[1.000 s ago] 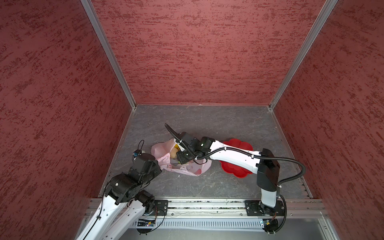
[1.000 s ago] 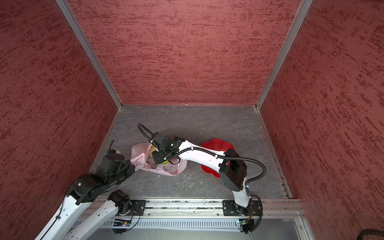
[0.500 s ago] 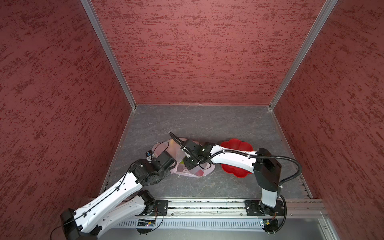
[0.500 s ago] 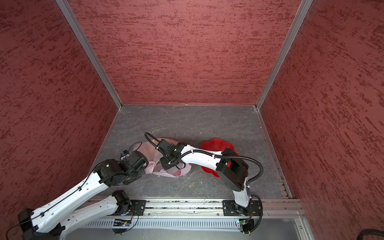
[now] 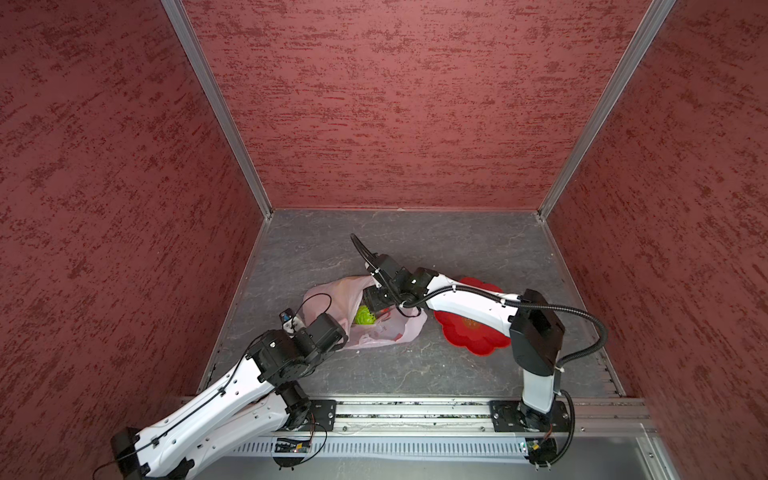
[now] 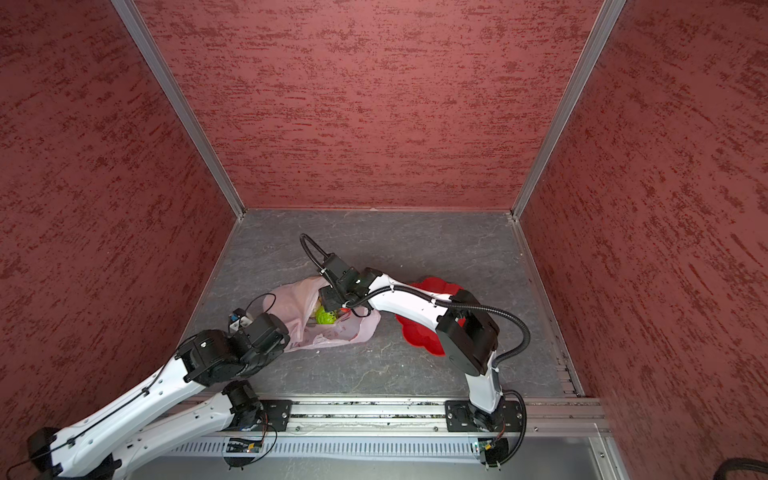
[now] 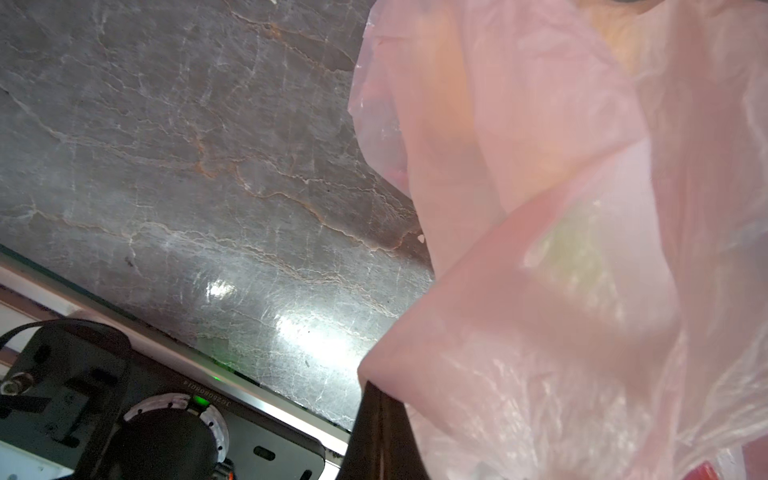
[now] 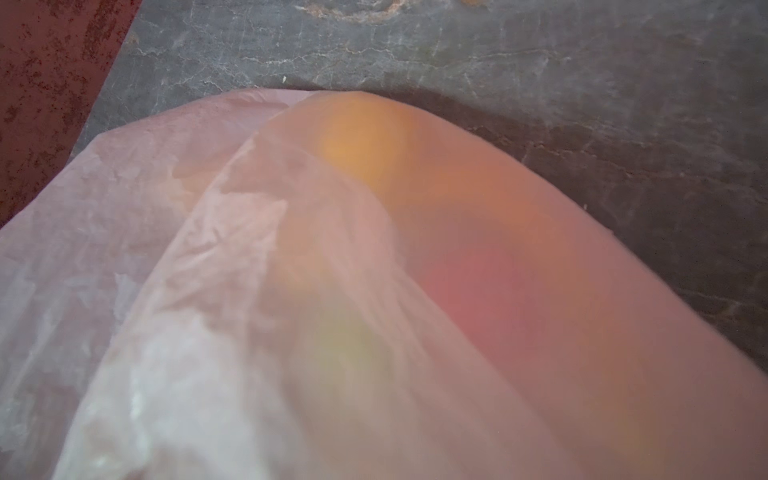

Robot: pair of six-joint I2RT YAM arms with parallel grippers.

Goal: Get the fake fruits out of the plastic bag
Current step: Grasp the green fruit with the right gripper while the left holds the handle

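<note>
The left gripper (image 5: 337, 337) sat low at the near left edge of the plastic bag (image 5: 386, 328) in both top views, its jaws hidden under its own wrist. The right gripper (image 5: 374, 301) reached across the middle to the bag's mouth, just beside a green ball (image 5: 364, 316) that showed through the opening. Whether its jaws were spread or closed could not be told there. The bag lay slumped on the grey table (image 5: 415, 374), with the red plate (image 5: 469, 336) just beside it under the right arm, probably as the place for emptied fruit. None of the fake fruits lay outside the bag.

In the left wrist view one dark finger (image 7: 374, 424) met the pink film, which rose from it in a taut fold. The jaws were pressed together and seemed to pinch the bag. That looked like an anchoring hold, so that the bag would not drag while the other arm worked. A greenish patch (image 7: 573, 257) glowed through the plastic.

In the right wrist view the film filled most of the picture and no finger showed. Yellow-orange (image 8: 361, 137), red (image 8: 478, 299) and greenish (image 8: 345, 345) blurs lay behind it, so the fruits were judged to be inside.
</note>
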